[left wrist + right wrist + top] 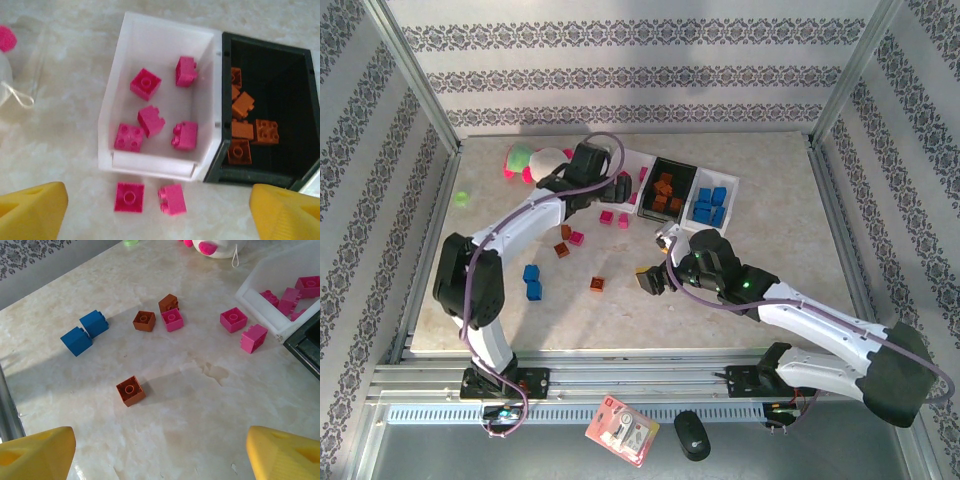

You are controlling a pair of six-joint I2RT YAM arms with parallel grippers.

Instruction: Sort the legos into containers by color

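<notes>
My left hand (613, 188) hangs above the table (790, 230) close to its far edge, just in front of the left white tray (107, 125). Its yellow fingers (30, 212) stand wide apart and there is nothing clamped between them. Five pink bricks (145, 83) lie scattered in that tray. Two loose pink bricks (129, 196) sit side by side on the table just outside its near wall, below the gap between my fingers. The black tray (225, 75) touches the white one on its right, and orange-brown bricks (242, 130) are heaped toward its near end. Past the black one, the right white tray (732, 185) holds blue bricks (710, 205).

My right hand (657, 260) hovers over the middle of the table, near the trays. Its fingers (35, 455) are also spread, and it grips nothing. A lone brown brick (130, 390) lies on the table ahead of it. Farther on, a second brown brick (144, 320) sits right beside a pink brick (172, 320), with a third brown brick (168, 303) just behind them. Two loose blue bricks (76, 341) lie next to each other toward the table's left edge. A pink-and-white plush toy (535, 160) rests near the far left corner, and a small green piece (462, 198) lies by the left edge.
</notes>
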